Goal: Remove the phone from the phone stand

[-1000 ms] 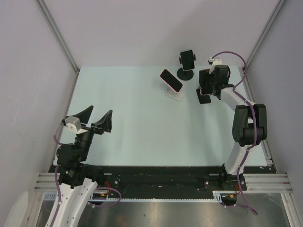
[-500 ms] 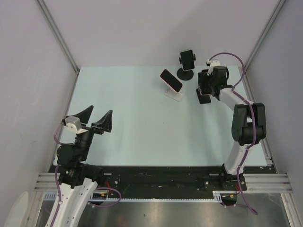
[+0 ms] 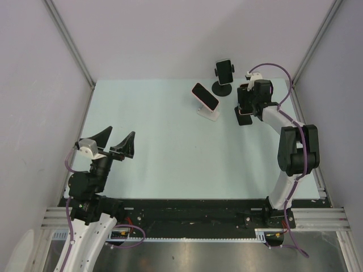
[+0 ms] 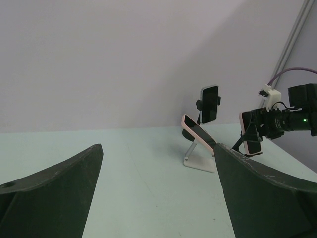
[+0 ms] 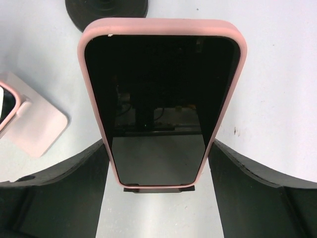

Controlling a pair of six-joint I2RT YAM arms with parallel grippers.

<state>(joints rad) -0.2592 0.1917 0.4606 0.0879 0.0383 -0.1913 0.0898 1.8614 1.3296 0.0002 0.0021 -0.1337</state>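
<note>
A phone in a pink case (image 5: 158,99) leans on a small black phone stand, whose lip (image 5: 158,189) shows under its lower edge. My right gripper (image 5: 158,144) has closed on the phone with a finger on each side of it, the fingertips (image 5: 99,153) right at its edges. In the top view this phone (image 3: 244,117) is at the far right of the table, with the right gripper (image 3: 245,105) over it. It also shows in the left wrist view (image 4: 251,133). My left gripper (image 3: 119,132) is open and empty at the near left.
A second phone (image 3: 205,97) lies tilted on a white stand (image 3: 211,115), left of the right gripper. A third phone (image 3: 224,69) stands upright in a black round-based holder (image 3: 221,88) at the back. The right wall rail (image 3: 317,51) runs close by.
My right gripper has shifted slightly to the left, around the phone. The phone, its stand and the left arm have not moved.
</note>
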